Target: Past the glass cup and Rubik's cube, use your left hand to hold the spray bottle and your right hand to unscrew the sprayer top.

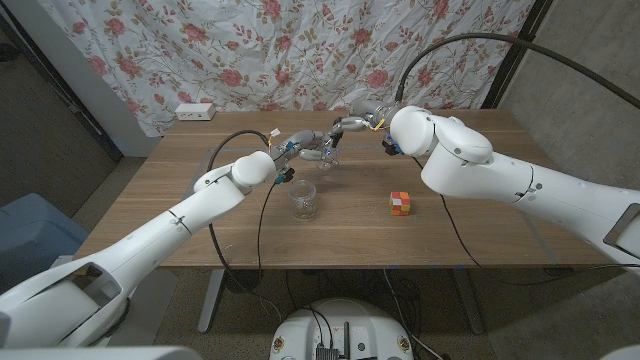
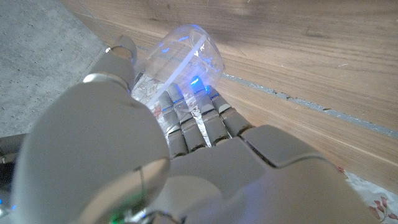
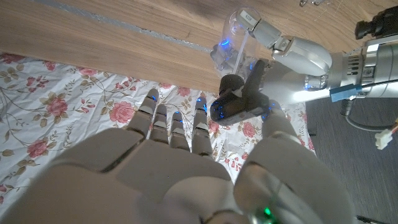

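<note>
my left hand [image 1: 305, 146] grips the bottle [image 1: 328, 157] at the far middle of the counter [image 1: 480, 215], past the cup [image 1: 304, 199] and cube [image 1: 401, 203]. my right hand [image 1: 356, 123] sits directly above it, fingers open near the sprayer top [image 3: 239, 101]; the bottle's long axis stands roughly upright between them.

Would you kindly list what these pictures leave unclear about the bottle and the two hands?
- Clear plastic spray bottle: its top end, left wrist view, is out of sight.
- Black sprayer top: whether it is still threaded on; right wrist view, the joint can't be made out.
- Head view: both hands' fingers at the bottle are too small to read.
</note>
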